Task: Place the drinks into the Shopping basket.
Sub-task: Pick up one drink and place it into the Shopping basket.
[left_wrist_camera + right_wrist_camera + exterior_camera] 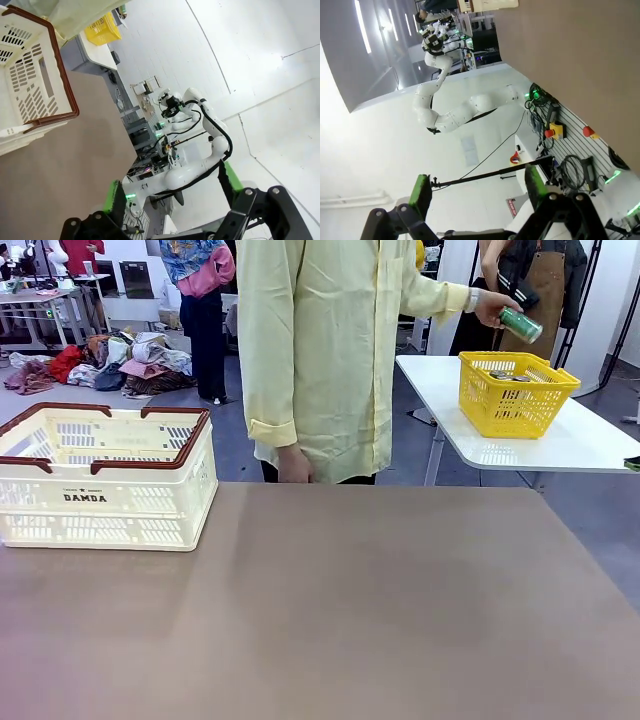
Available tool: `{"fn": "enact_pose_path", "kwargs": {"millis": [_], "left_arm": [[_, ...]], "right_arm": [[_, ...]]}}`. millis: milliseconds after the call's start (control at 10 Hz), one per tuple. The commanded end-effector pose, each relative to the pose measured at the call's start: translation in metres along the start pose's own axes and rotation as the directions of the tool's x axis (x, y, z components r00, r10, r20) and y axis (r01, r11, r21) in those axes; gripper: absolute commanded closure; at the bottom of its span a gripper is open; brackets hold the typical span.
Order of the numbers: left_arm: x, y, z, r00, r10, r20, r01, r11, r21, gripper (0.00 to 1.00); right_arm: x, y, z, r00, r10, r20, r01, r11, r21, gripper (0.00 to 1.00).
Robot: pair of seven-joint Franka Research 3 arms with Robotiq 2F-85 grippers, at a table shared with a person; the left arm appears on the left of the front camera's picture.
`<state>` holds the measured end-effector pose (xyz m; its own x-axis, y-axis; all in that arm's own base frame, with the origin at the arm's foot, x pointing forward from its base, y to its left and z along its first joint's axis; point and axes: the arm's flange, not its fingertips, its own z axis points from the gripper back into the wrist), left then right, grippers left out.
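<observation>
My left gripper (172, 192) up close, jaws wide and empty, right gripper (477, 190) likewise released, Shopping basket (100, 498) mid-left on my brown table (350, 600), green drink can (521, 325) in the person's hand (493, 308) upper right, above the yellow basket (510, 405).

Robot lab: white robot arm (455, 117), e-stop btn (550, 133), cables (572, 170).

A cream shopping basket (100, 498) with a brown rim sits at the far left of a brown table (350, 610); beyond, a yellow basket (510, 410) stands on a white side table (585, 445).
</observation>
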<state>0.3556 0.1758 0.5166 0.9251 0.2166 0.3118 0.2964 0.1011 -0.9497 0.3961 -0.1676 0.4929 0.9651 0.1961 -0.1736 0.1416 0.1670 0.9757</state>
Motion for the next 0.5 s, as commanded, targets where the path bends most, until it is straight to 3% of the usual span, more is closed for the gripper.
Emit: {"fn": "enact_pose_path", "kwargs": {"millis": [0, 400], "left_arm": [[-0.0024, -0.0013, 0.003, 1.0, -0.015, -0.012, 0.015, 1.0, -0.001, 0.0], [-0.0024, -0.0013, 0.003, 1.0, -0.015, -0.012, 0.015, 1.0, -0.001, 0.0]], "right_arm": [[0.0121, 0.0074, -0.0054, 1.0, -0.008, -0.001, 0.008, 1.0, 0.026, 0.0], [0.0121, 0.0074, -0.0054, 1.0, -0.008, -0.001, 0.008, 1.0, 0.026, 0.0]]}}
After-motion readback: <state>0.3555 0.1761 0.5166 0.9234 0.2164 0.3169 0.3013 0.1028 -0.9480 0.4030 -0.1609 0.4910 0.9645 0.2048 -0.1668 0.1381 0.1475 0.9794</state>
